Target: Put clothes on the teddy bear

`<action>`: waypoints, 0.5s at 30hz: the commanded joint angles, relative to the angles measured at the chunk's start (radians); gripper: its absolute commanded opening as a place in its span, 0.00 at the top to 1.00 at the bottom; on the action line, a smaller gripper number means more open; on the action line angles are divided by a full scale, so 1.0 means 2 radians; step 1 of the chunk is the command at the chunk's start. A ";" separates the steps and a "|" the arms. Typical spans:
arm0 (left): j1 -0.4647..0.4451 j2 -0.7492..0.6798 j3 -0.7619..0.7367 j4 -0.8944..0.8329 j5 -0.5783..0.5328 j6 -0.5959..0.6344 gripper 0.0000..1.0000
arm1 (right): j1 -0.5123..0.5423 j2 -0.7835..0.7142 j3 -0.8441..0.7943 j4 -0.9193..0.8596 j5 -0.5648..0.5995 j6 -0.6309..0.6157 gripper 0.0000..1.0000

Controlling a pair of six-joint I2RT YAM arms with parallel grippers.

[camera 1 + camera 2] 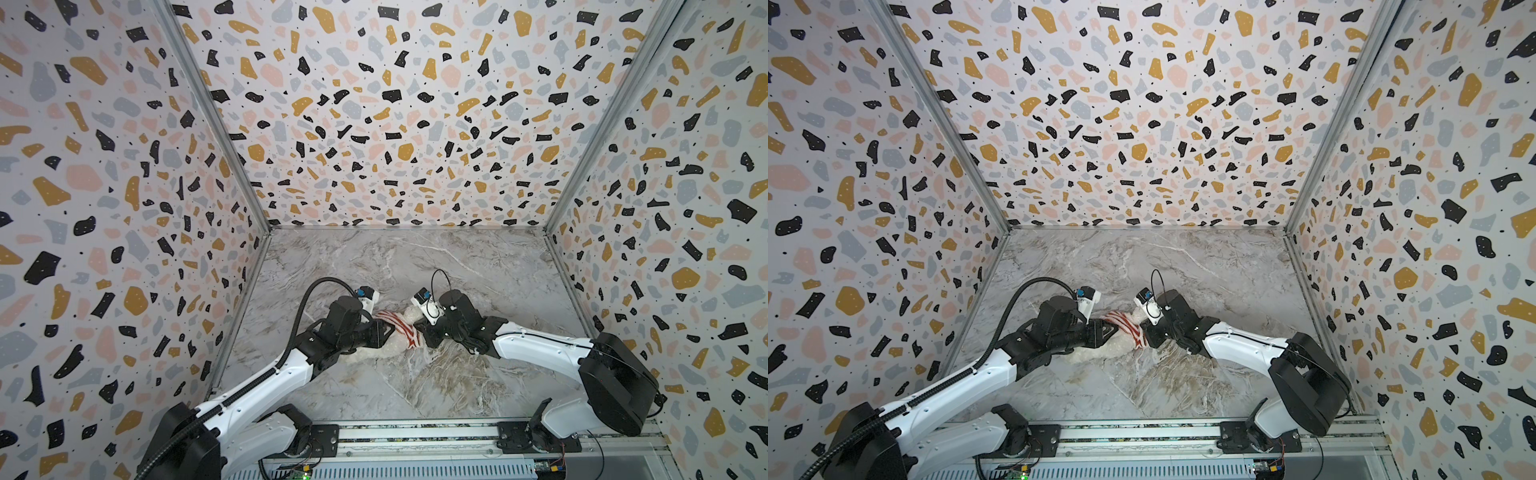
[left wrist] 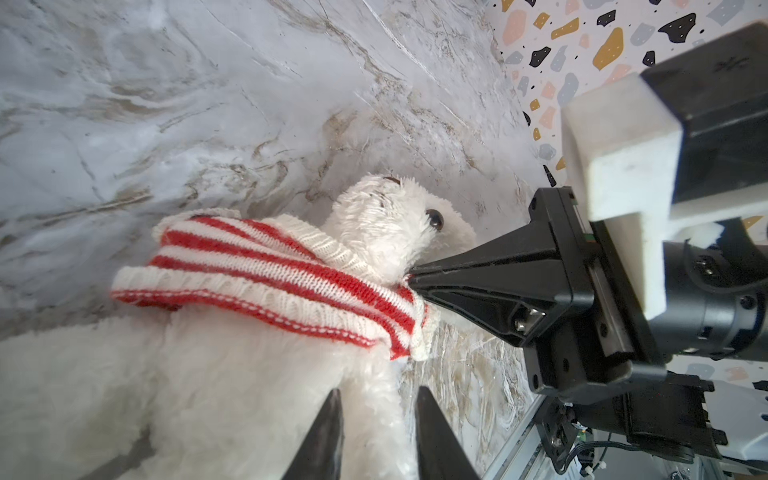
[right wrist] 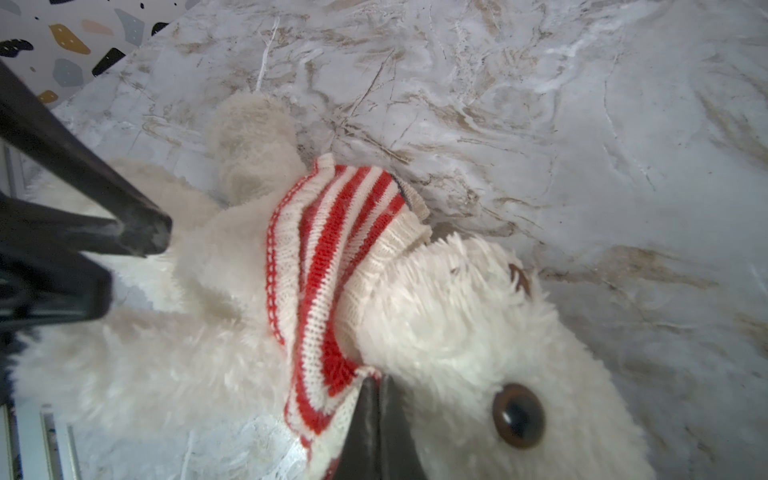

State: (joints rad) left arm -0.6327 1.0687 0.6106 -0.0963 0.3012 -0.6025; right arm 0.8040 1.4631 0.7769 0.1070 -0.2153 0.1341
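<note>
The teddy bear [image 1: 384,352] [image 2: 386,224] [image 3: 449,324] is fluffy and cream-white, lying on the marble table [image 1: 415,266] between both arms. A red-and-white striped sweater [image 1: 400,326] [image 2: 270,266] [image 3: 332,257] is bunched round its neck and upper chest. My right gripper [image 3: 376,380] [image 2: 409,278] is shut on the sweater's edge beside the bear's head, just below its dark eye. My left gripper [image 2: 377,390] [image 1: 390,329] is open over the bear's body below the sweater hem. Its two fingers stand apart with white fur between them. The bear's legs are partly hidden under my left arm in both top views.
Terrazzo-patterned walls [image 1: 374,124] close the table in at the back and on both sides. A metal rail [image 1: 415,434] with both arm bases runs along the front edge. Bare marble stretches behind the bear and in front of it.
</note>
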 commanded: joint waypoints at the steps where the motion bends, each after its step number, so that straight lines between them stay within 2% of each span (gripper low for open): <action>1: -0.019 0.019 0.006 0.038 -0.006 -0.022 0.69 | -0.001 -0.011 -0.002 0.008 -0.009 0.009 1.00; 15: -0.025 0.082 -0.030 0.139 -0.044 -0.093 0.68 | 0.000 -0.050 -0.016 0.013 -0.018 0.024 1.00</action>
State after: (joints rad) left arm -0.6819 1.2186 0.5667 0.0845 0.2375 -0.7406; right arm 0.8040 1.4109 0.7555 0.1169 -0.2367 0.1608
